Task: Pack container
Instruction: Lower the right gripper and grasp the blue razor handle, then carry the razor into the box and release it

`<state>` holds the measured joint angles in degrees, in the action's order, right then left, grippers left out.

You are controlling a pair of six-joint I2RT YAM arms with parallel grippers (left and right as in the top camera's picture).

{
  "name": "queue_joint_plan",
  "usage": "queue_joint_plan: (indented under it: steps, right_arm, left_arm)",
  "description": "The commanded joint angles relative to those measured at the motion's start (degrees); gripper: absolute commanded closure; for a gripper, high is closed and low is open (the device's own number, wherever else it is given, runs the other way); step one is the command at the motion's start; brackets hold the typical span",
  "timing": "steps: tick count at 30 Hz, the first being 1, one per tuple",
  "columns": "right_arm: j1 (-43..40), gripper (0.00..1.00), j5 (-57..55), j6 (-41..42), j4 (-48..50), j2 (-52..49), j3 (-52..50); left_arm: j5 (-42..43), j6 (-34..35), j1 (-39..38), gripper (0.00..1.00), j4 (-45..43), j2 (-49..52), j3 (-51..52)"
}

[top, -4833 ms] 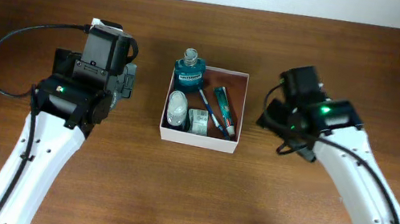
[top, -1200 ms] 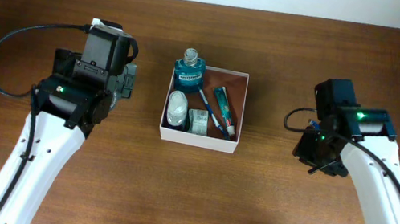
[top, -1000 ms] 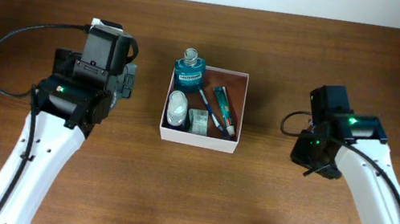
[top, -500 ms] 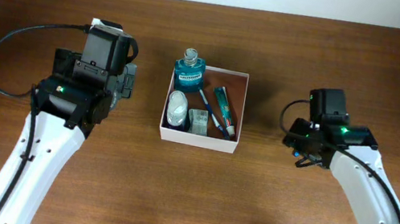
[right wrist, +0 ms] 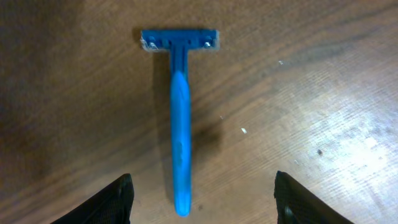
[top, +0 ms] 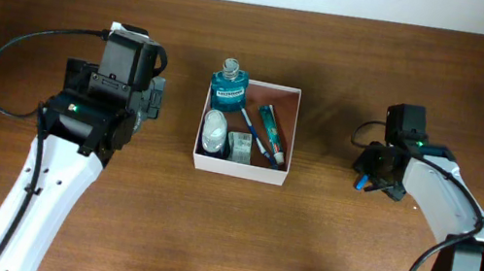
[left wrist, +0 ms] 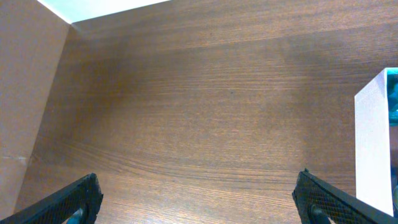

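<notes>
From overhead, the container [top: 239,167] sits on the wooden surface [top: 301,254] about midway between the two arms, towards the far edge. A teal bottle [top: 229,82] stands in its far-left corner, and a tube [top: 270,121] and a few smaller items lie on the reddish-brown floor beside it. The left hand [top: 155,99] is just left of the container, apart from it; this view does not show how wide its fingers stand. The right hand [top: 374,170] is well to the right of the container, low over the bare wood.

In the left wrist view, the left hand [left wrist: 199,202] is spread wide, its two dark fingertips at the bottom corners with only bare wood between them. It holds nothing. The container's white wall shows at the right edge.

In the right wrist view, the right hand [right wrist: 204,200] is only partly open and empty. A blue razor [right wrist: 179,124] lies flat on the surface below it, head away from the camera. The handle's end lies between the fingertips, nearer the left one, and touches neither.
</notes>
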<state>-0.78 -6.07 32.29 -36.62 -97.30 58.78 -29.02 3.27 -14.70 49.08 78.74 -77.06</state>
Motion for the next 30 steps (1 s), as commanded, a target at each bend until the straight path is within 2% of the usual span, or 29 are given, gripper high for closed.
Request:
queue_joint_plan:
  steps: [1, 10, 14, 16, 20, 24, 30]
  right_arm:
    - [-0.2, 0.34, 0.2, -0.5, 1.6, -1.7, -0.3]
    - [-0.4, 0.35, 0.0, -0.5, 6.7, -6.2, -0.3]
    - [-0.4, 0.51, -1.6, -0.6, 6.9, -7.1, -0.3]
    - [-0.4, 0.62, -2.6, -0.5, 6.7, -7.6, -0.3]
    - [-0.4, 0.71, -4.6, -0.5, 6.0, -7.7, -0.3]
    - [-0.4, 0.87, -5.4, -0.6, 5.5, -7.7, -0.3]
    - [-0.4, 0.96, -5.4, -0.6, 5.2, -7.7, -0.3]
  left_arm:
    - [-0.8, 0.1, 0.1, 0.01, 0.0, -0.1, -0.8]
    - [-0.8, 0.1, 0.1, 0.01, 0.0, -0.1, -0.8]
    - [-0.8, 0.1, 0.1, 0.01, 0.0, -0.1, -0.8]
    - [-0.8, 0.1, 0.1, 0.01, 0.0, -0.1, -0.8]
    - [-0.8, 0.1, 0.1, 0.01, 0.0, -0.1, -0.8]
    - [-0.8, 0.1, 0.1, 0.01, 0.0, -0.1, -0.8]
    - [-0.8, 0.1, 0.1, 0.01, 0.0, -0.1, -0.8]
